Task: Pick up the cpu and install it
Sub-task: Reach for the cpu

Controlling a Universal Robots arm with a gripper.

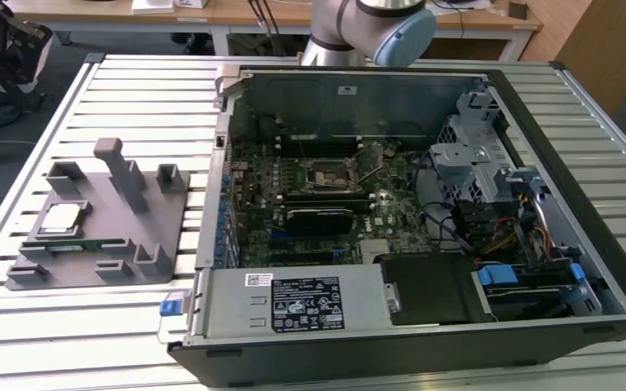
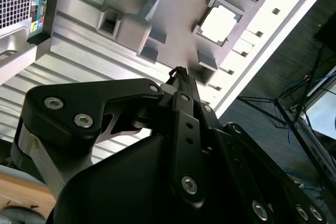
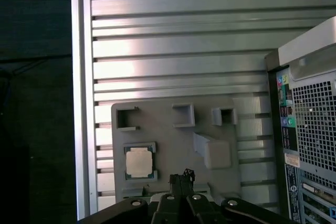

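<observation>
First wrist view shows the cpu (image 3: 139,161) on the fixture (image 3: 173,139), apart from the closed, empty pincer (image 3: 181,176).
</observation>
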